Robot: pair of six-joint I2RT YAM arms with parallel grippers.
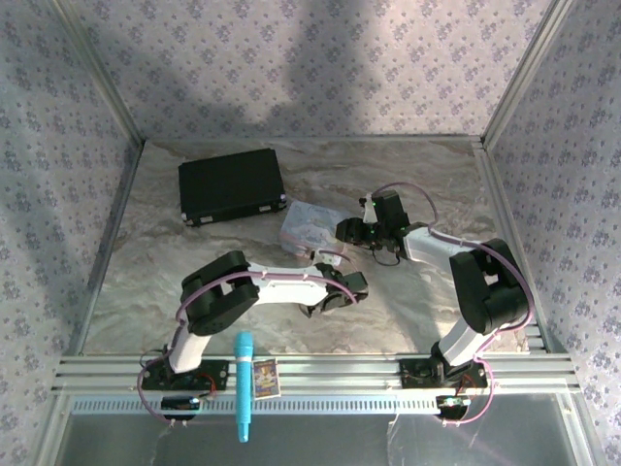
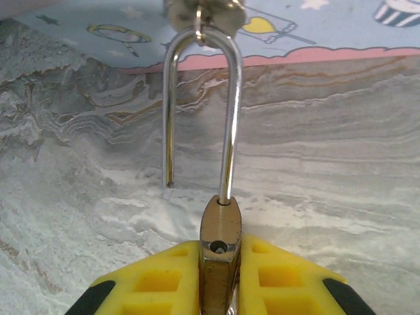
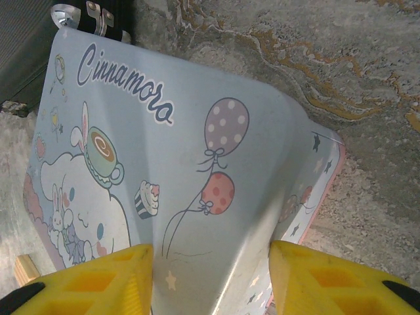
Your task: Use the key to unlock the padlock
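The brass padlock (image 2: 221, 246) is clamped between my left gripper's (image 2: 221, 262) yellow fingers (image 2: 157, 282), body end-on to the camera. Its silvery shackle (image 2: 233, 118) stands open: one leg sits in the body, the other hangs free, and the bend hooks through the clasp (image 2: 203, 16) of the pastel cartoon tin (image 2: 315, 33). My right gripper (image 3: 210, 262) is shut on the tin (image 3: 197, 164), one finger on each side of it. From above, both grippers, left (image 1: 351, 286) and right (image 1: 344, 231), meet around the tin (image 1: 309, 225) mid-table. The key is hidden.
A black case (image 1: 231, 184) lies at the back left, close behind the tin. A tan wooden cube (image 3: 26, 269) peeks out beside the tin. A blue cylinder (image 1: 244, 383) and a small card (image 1: 267, 377) rest on the front rail. Patterned walls enclose the marbled table (image 1: 437, 184).
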